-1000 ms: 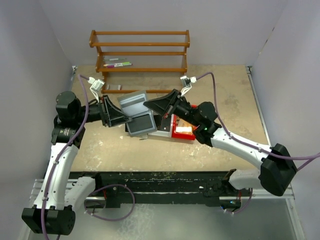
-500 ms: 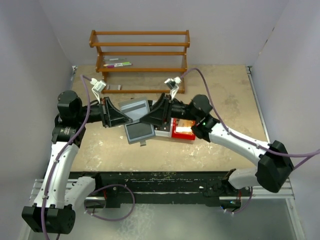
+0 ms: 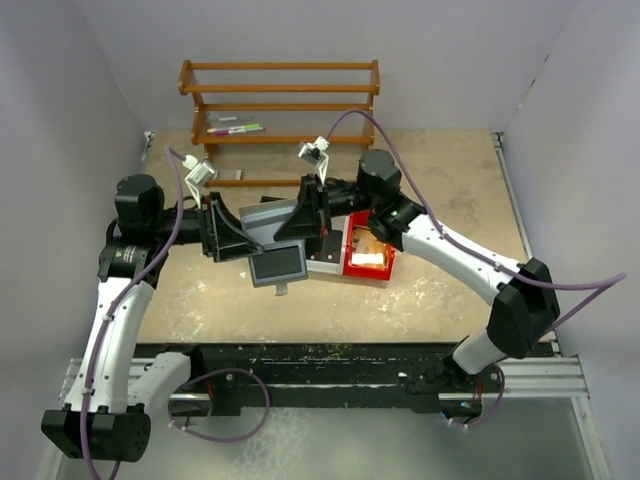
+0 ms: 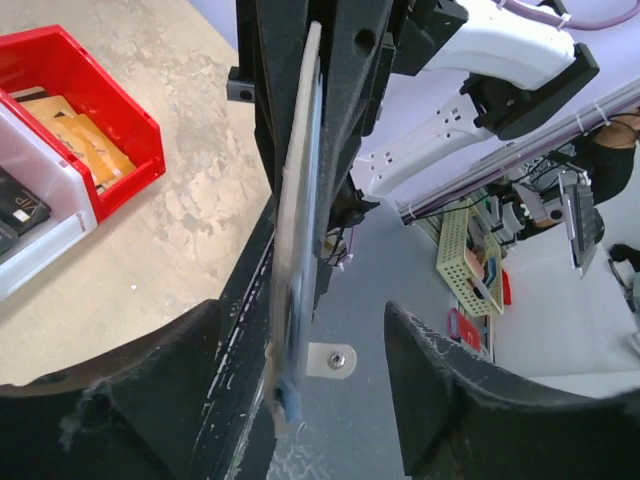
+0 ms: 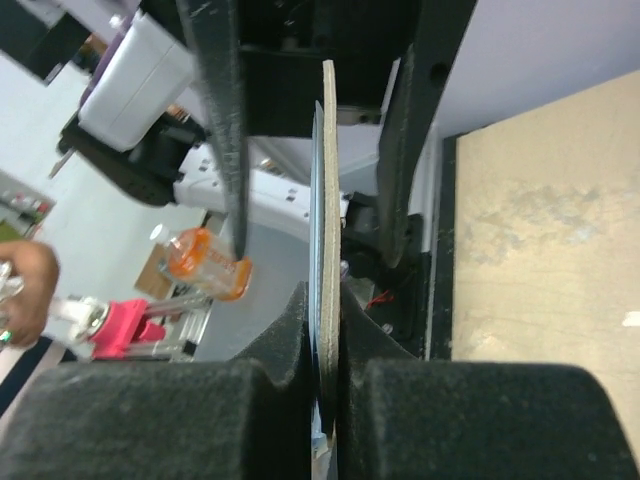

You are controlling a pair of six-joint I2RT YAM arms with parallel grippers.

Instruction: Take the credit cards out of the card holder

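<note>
Two grippers on one card holder [image 3: 277, 264], right in the middle of the table [image 3: 450, 200], just beside the left end of the row of bins. From above the holder lies folded open: the paler panel [image 3: 266, 216] sits farther from the arm bases and the darker one nearer them, tilted a little. Whether that nearer panel rests on the table I can't make out.

The right gripper [image 3: 292, 222] reaches in from the right, and its wrist view says it all. The pads [image 5: 150, 420] are pressed together on the panel, which runs edge-on as a thin pale strip straight up between them. That's a firm pinch on the holder.

The left gripper [image 3: 245, 238] comes in from the opposite side, facing the right one tip to tip. Its fingers [image 4: 130, 400] stand well apart, the panel's edge rising between them; the left one looks close to it, the right one shows clear air. So it's straddling the holder with nothing clamped.

Off to one side in the left wrist view sits the red bin [image 4: 140, 120] with flat orange-brown pieces inside, next to the white bin [image 4: 40, 240]. At the far edge of the table stands the wooden rack [image 3: 280, 90]
</note>
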